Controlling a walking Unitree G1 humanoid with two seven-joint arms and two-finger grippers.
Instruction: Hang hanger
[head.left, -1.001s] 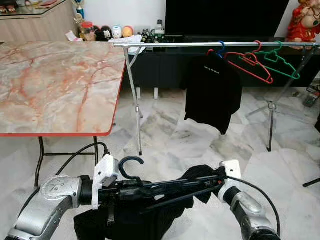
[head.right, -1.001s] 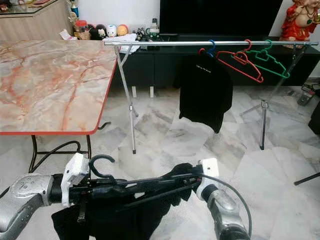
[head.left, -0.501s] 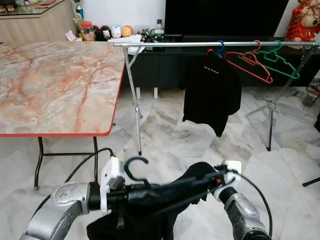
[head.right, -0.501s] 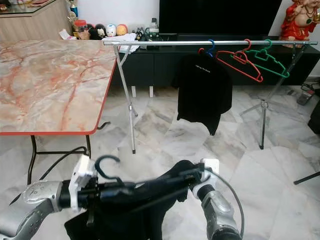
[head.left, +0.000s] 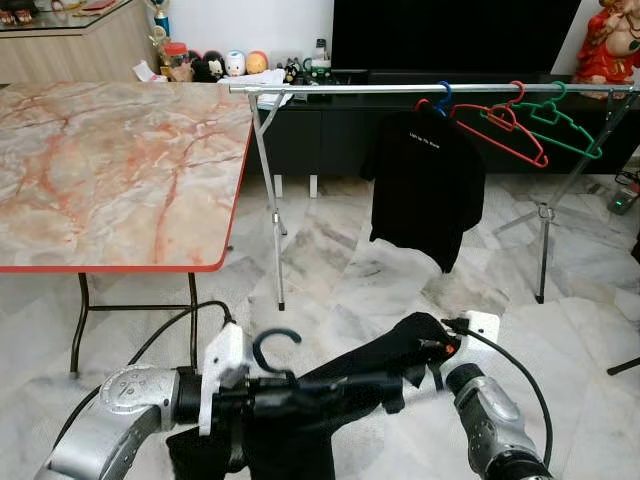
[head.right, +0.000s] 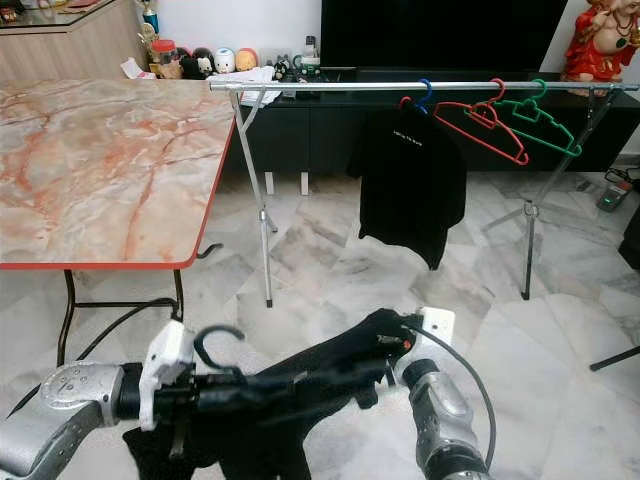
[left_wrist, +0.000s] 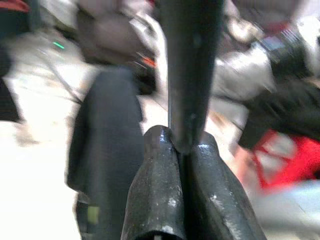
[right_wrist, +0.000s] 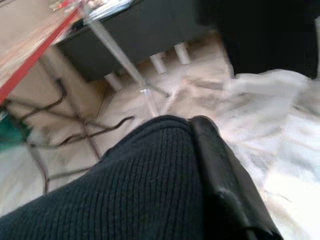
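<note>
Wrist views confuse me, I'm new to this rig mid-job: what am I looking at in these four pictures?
The two wide pictures come from the head camera of a two-armed humanoid. Its left gripper pinches a black hanger carrying a dark garment; the right gripper clamps the garment's far end. The close-ups are wrist cameras: one shows the left fingers shut on the hanger, the other knit cloth. Ahead stands a drying rail with a black shirt, beside a marble table.

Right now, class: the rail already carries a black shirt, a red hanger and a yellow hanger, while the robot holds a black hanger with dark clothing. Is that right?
Not quite. The far hanger on the rail is green, not yellow, as the left eye view shows. The black shirt and red hanger are there, and the left gripper and right gripper hold the black hanger with dark clothing.
</note>
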